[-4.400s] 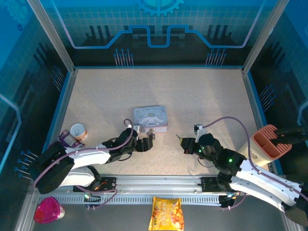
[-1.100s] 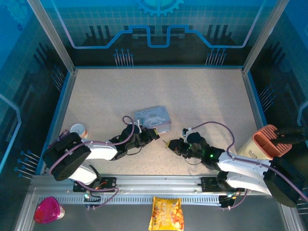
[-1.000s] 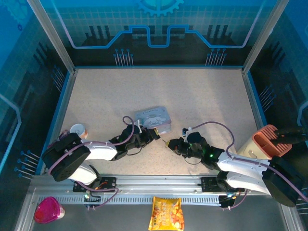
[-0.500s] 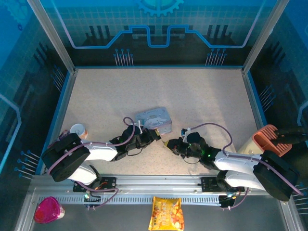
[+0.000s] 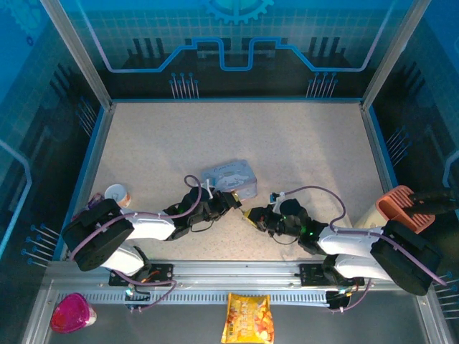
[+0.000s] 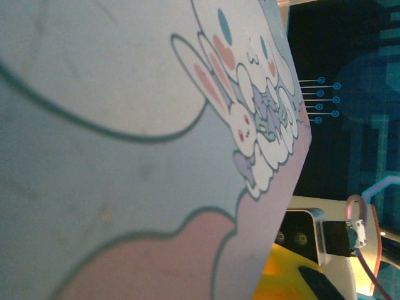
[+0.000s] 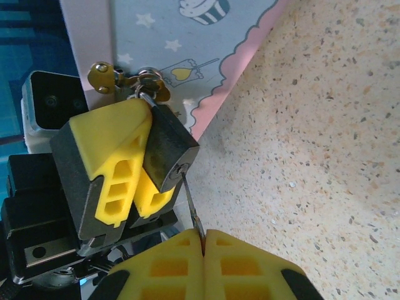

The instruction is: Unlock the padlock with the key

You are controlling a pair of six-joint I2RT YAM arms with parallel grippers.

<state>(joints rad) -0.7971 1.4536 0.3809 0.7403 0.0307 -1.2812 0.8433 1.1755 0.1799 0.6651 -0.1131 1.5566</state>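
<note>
Clamps small dark-bodied padlock with silvery shackle in nearly closed left jaws, at brass hasp of pale blue cartoon-printed tin; pinches thin metal key, tip at keyhole, in fully closed right jaws. Risks bending key or slipping out if twisted off-axis

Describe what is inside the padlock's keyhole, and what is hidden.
A thin metal key enters the keyhole at the lower end of the padlock. Its tip is hidden inside the lock body; the shut right pincer covers its head.
</note>
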